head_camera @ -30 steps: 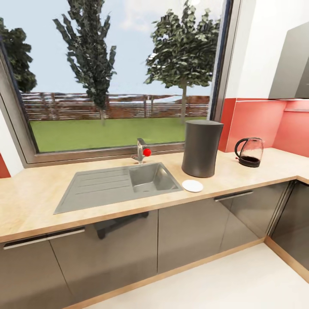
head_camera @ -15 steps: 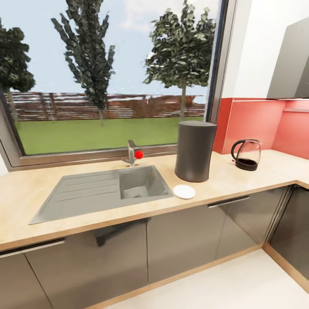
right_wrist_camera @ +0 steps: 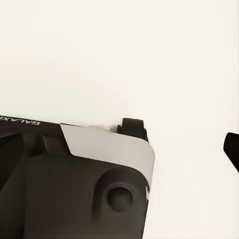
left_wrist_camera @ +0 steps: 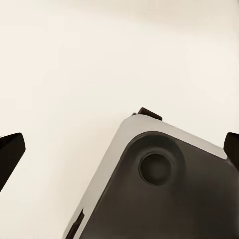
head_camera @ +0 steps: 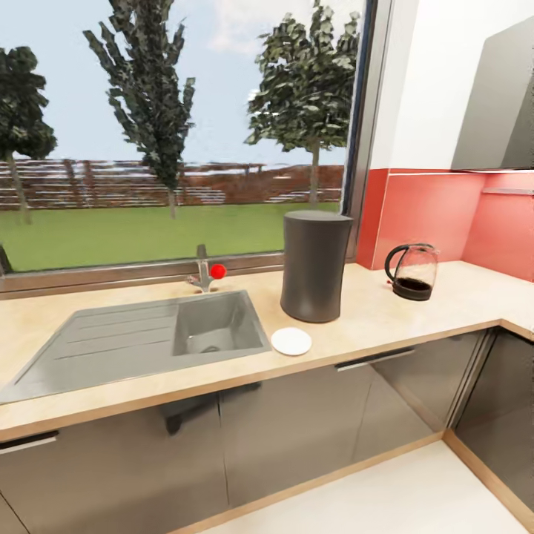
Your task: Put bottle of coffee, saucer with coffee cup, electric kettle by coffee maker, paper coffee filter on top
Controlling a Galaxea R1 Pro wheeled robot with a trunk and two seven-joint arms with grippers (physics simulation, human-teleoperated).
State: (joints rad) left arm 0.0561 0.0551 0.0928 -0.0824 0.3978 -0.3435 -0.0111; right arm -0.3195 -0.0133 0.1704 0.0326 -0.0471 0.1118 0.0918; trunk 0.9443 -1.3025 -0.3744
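**Kitchen desk in view, both grippers hanging over the pale floor**

A long light-wood desk (head_camera: 386, 315) runs under a wide window (head_camera: 178, 133) that looks onto grass, trees and a fence. Set into the desk on the left is a grey steel sink with a ribbed drainboard (head_camera: 133, 337), and behind its basin stands a small metal tap with a red knob (head_camera: 208, 273).

Right of the sink, toward the far side of the desk, stands the tall dark grey cylindrical coffee maker (head_camera: 314, 265), upright. The small white round saucer (head_camera: 291, 341) lies flat on the desk just in front of the coffee maker, near the desk's front edge, close to the machine but apart from it. Well to the right, against the red backsplash (head_camera: 437, 215), sits the clear glass electric kettle with a black base and handle (head_camera: 412, 271), upright and well apart from the coffee maker.

Dark glossy cabinet fronts (head_camera: 297, 423) run below the desk.

The left gripper (left_wrist_camera: 119, 147) shows two dark fingertips at opposite edges of its view, spread wide with nothing between them, above the robot's grey base (left_wrist_camera: 164, 184). The right gripper (right_wrist_camera: 234, 149) shows two fingertips at opposite edges too, spread wide, the left one dark against the robot's dark base
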